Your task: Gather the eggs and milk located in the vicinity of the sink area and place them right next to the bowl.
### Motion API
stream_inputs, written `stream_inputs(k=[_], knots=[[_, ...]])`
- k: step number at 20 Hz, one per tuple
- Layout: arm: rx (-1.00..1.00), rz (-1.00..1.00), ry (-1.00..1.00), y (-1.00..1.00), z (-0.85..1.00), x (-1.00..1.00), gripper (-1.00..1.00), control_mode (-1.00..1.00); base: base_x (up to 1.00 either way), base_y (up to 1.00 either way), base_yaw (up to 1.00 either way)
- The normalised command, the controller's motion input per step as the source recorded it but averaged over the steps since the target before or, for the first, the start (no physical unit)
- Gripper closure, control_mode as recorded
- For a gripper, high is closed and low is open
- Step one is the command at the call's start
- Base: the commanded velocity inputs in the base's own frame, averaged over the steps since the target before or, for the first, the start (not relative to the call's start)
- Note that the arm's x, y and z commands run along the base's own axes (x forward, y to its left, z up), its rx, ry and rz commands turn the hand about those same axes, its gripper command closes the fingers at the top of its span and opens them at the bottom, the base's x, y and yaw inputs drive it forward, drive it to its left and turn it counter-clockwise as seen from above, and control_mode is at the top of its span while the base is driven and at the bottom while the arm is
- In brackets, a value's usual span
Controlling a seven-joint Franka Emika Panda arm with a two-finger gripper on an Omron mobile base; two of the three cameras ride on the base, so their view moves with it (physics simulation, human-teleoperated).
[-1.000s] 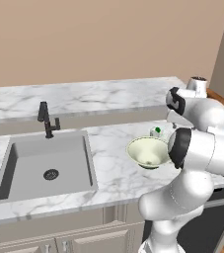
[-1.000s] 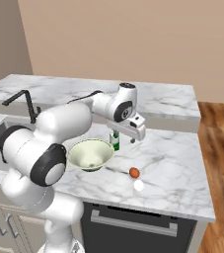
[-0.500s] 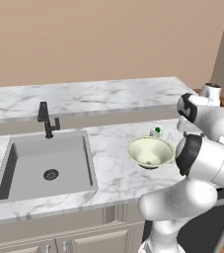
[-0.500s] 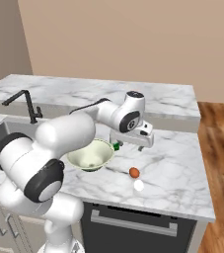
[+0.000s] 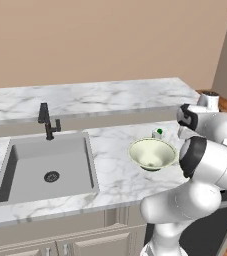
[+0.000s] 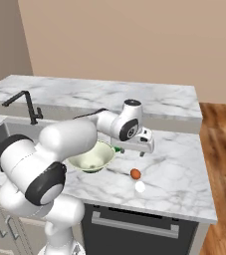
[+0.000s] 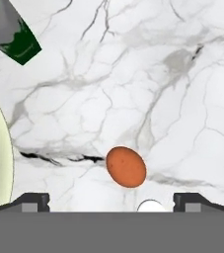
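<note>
The orange-brown egg [image 6: 135, 173] and the white egg [image 6: 140, 187] lie side by side on the marble counter, right of the pale green bowl [image 6: 92, 157]. My gripper [image 6: 134, 150] hangs open well above the counter near the eggs. In the hand view the orange egg [image 7: 126, 166] lies between my fingertips [image 7: 32, 201], the white egg [image 7: 150, 205] sits at the bottom edge, and my gripper [image 7: 112, 202] holds nothing. The milk [image 5: 158, 133], green-capped, stands right behind the bowl [image 5: 152, 152]; its green part [image 7: 10, 27] shows top left. The sink [image 5: 47, 165] is far left.
A black faucet [image 5: 47, 121] stands behind the sink. A raised marble ledge [image 6: 109, 94] runs along the back of the counter. Bare marble [image 6: 179, 164] stretches right of the eggs to the counter's edge. My own arm arches over the bowl.
My hand has swung right from above the milk and bowl and come down toward the eggs. The jaws have stayed open. Bowl, milk and eggs have not moved.
</note>
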Motion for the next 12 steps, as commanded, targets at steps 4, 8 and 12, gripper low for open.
stream_inputs(k=[4,8,12], knots=[[0.00,0.00,0.00,-0.25,-0.25,-0.09,-1.00,-1.00,0.00,0.00,0.00],[-0.03,0.00,0.00,-0.08,-0.32,-0.14,-1.00,-1.00,0.00,0.00,0.00],[0.00,0.08,0.00,0.03,-0.48,-0.07,-1.00,-1.00,0.00,0.00,0.00]])
